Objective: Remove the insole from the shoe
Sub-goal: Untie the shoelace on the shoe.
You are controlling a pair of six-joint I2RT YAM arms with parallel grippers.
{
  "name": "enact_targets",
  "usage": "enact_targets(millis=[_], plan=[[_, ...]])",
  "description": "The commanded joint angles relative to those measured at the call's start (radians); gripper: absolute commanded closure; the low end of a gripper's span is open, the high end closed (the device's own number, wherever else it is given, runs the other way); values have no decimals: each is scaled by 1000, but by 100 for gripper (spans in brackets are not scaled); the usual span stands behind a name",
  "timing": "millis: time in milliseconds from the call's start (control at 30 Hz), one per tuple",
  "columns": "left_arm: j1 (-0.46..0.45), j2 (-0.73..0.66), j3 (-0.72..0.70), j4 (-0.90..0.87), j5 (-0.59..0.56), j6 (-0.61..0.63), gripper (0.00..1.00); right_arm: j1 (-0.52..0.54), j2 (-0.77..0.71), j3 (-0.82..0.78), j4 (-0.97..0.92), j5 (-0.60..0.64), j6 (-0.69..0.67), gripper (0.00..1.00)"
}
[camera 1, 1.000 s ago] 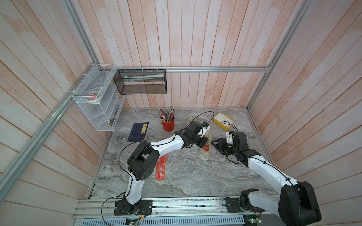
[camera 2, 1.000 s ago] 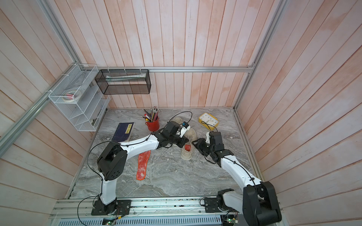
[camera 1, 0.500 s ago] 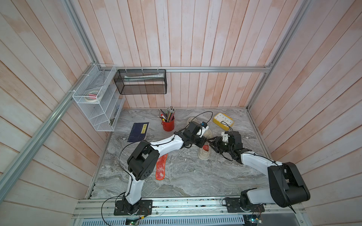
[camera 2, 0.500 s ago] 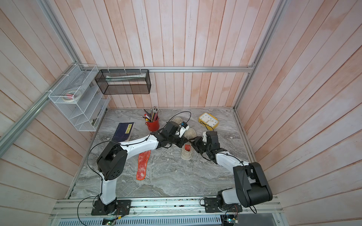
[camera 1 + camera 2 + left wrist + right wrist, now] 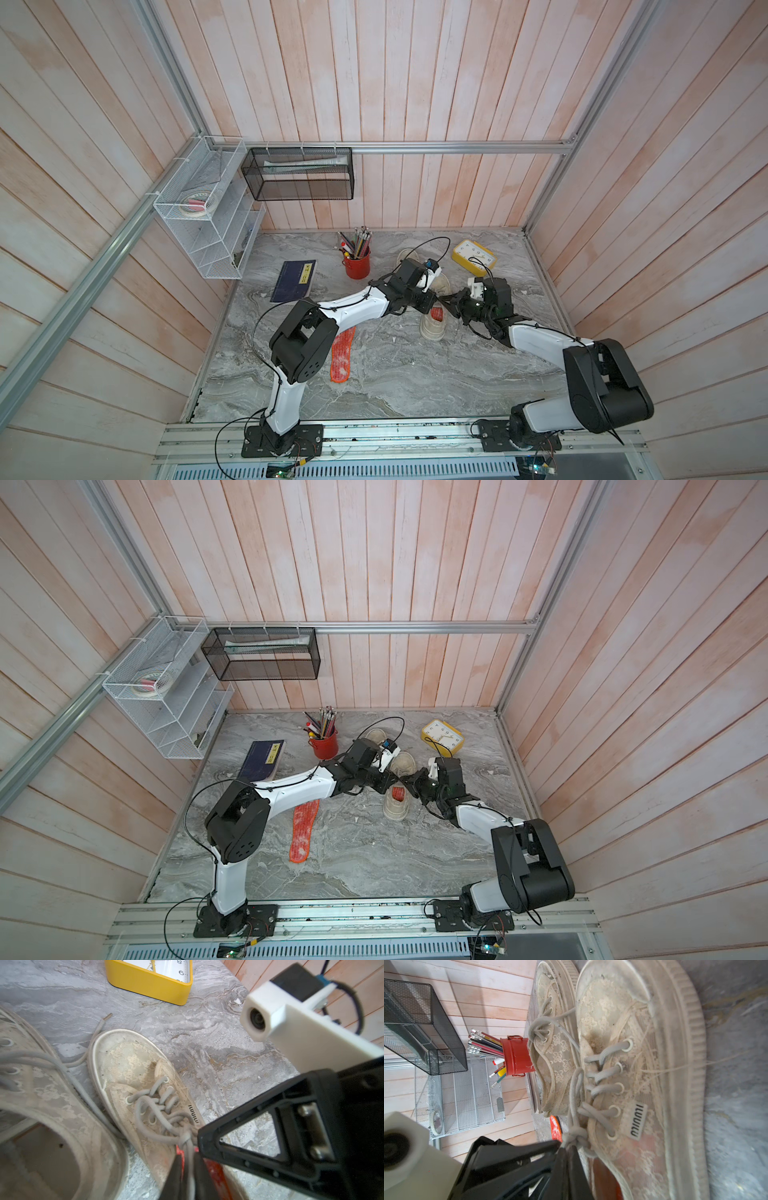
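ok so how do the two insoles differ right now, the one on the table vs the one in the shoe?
Place: the loose insole lies flat on the table, apart from the shoe; the other insole sits inside that shoe.
Visibility: the loose insole shows nearly whole; the other insole shows only through the shoe's opening.
Shared: both are orange-red.

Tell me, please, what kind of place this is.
Probably a robot test booth, not a real room: robot arms bolted to a rail, plank walls inside an aluminium frame, and desk props such as a pencil cup and a yellow clock.
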Motion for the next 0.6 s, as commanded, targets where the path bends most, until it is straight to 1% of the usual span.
enact_targets(millis=[0,33,67,167,400,467,567], plan=[[1,-82,-35,27,-74,-2,55,7,-41,49,-75,11,-46,100],[2,-97,-45,25,-83,0,50,7,-52,63,-96,13,-58,100],[2,-115,-59,20,-86,3,47,7,-63,78,-126,14,-72,100],[2,-162,-123,21,-55,-5,42,7,-91,111,-203,17,-112,100],[-4,-213,-268,59,48,-50,42,7,-145,144,-336,29,-176,100],[-7,-206,-276,66,73,-57,42,8,-154,158,-364,32,-192,100],[-10,-192,-271,68,73,-62,42,12,-172,200,-407,41,-220,100]])
